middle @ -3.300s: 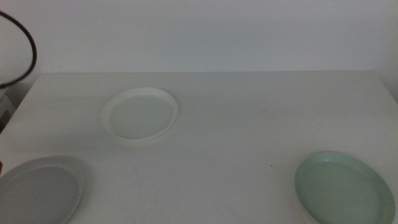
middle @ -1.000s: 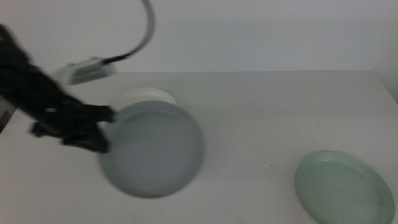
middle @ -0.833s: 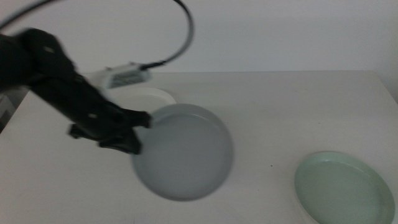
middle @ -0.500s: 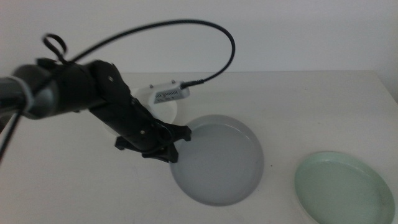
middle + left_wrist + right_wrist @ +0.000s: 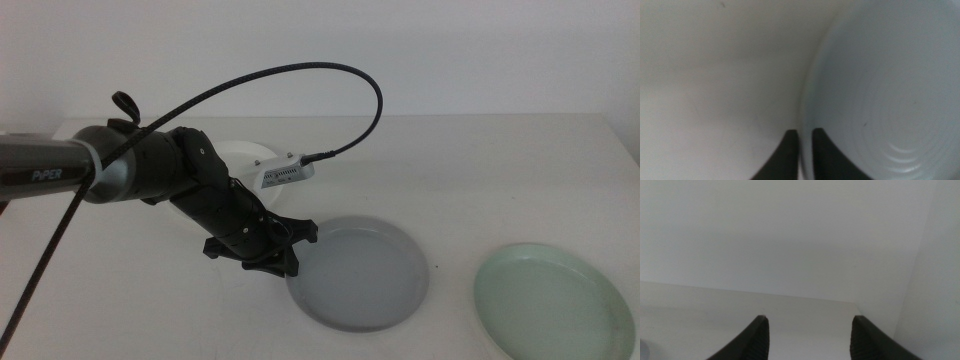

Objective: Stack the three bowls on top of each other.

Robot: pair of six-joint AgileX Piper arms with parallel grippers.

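Your left arm reaches in low from the left side of the worktop (image 5: 480,160), slanting forward and down, its cable arching above it. Your left hand (image 5: 285,245) is clamped on the near-left rim of the grey bowl (image 5: 362,272); the wrist view shows the two dark jaws close together with the bowl's rim pinched between them. The grey bowl sits mid-worktop, roughly level, between the other two. The white bowl (image 5: 248,152) lies behind the arm, mostly hidden by it. The pale mint green bowl (image 5: 552,300) rests at the near right, well apart. Your right hand (image 5: 809,330) waits out of the middle view, jaws spread and holding nothing.
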